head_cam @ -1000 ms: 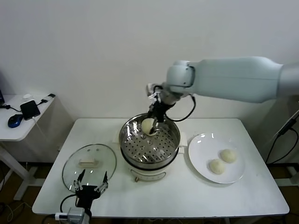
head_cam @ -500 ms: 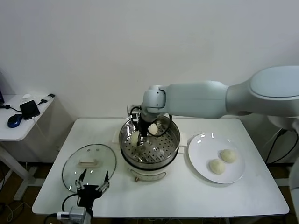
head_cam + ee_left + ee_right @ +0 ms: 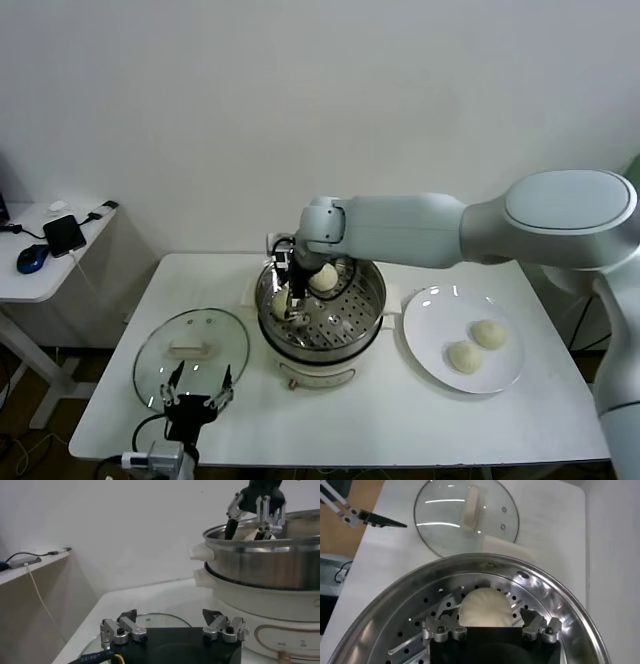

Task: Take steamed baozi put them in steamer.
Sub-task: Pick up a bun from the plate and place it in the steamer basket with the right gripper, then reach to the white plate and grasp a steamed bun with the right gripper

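Observation:
The steel steamer (image 3: 372,300) stands mid-table on its white base. One baozi (image 3: 324,277) lies at the back of its perforated tray. My right gripper (image 3: 290,298) reaches down into the pot's left side. Its fingers stand open around a second baozi (image 3: 485,606) that rests on the tray (image 3: 395,630), with a small gap showing on one side. Two more baozi (image 3: 489,333) (image 3: 463,356) lie on the white plate (image 3: 430,310) to the right. My left gripper (image 3: 198,380) is parked open at the table's front left, over the lid's edge.
The glass lid (image 3: 190,345) with its white handle lies flat left of the steamer, and shows in the right wrist view (image 3: 467,515). A side table (image 3: 50,265) with a phone and a mouse stands far left. The steamer's rim (image 3: 260,535) rises beside the left gripper (image 3: 168,614).
My right gripper swung from the steamer's back to its left side and went down to the tray with the baozi. The left arm has not moved.

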